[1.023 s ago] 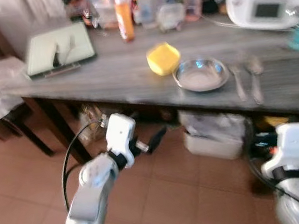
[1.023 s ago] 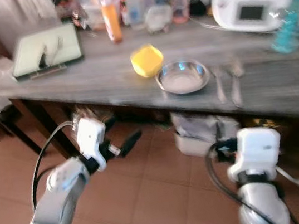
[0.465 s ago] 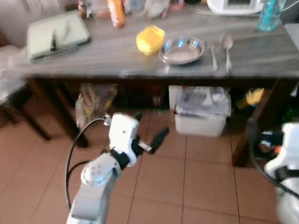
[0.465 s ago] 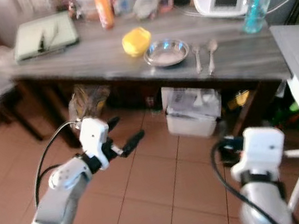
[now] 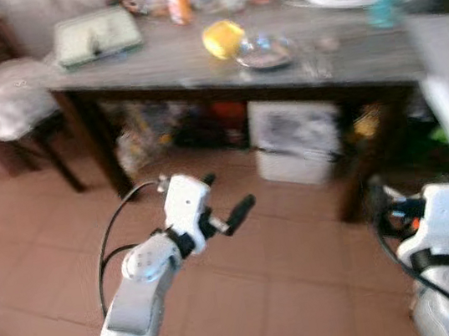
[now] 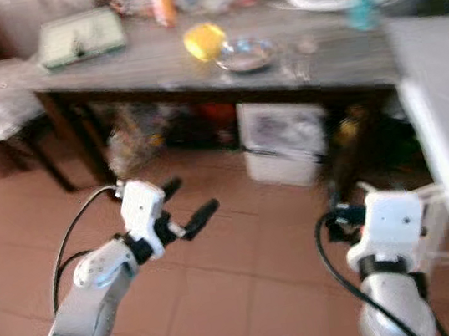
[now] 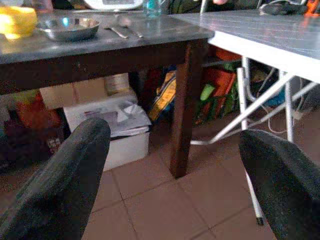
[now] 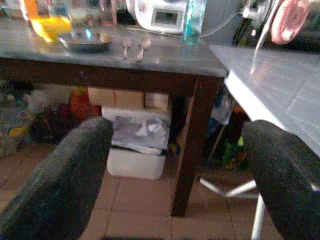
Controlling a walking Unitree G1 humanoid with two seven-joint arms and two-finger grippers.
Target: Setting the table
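The left gripper [image 5: 228, 200] is held out over the tiled floor [image 5: 42, 246], its fingers apart and empty. Far off, a metal bowl [image 5: 263, 51] and a yellow cup [image 5: 223, 38] are seen on the grey table [image 5: 149, 61].

In the left wrist view, the bowl is seen beside a fork [image 7: 116, 31].

In the right wrist view, the right gripper [image 8: 180, 165] is spread wide and empty, and a spoon [image 8: 142, 47] is seen near a blue bottle [image 8: 193, 20].

Between the robot and the grey table [image 5: 191, 59] lies open tiled floor [image 5: 42, 246], but under the table a white box [image 5: 296, 140] and bags [image 5: 147, 133] block the way, its dark leg [image 8: 192, 145] stands near the white folding table [image 8: 270, 80], and on top the steel bowl [image 8: 85, 40], yellow bowl [image 8: 49, 27], cutlery [image 8: 134, 49] and bottle [image 8: 192, 20] take up room.
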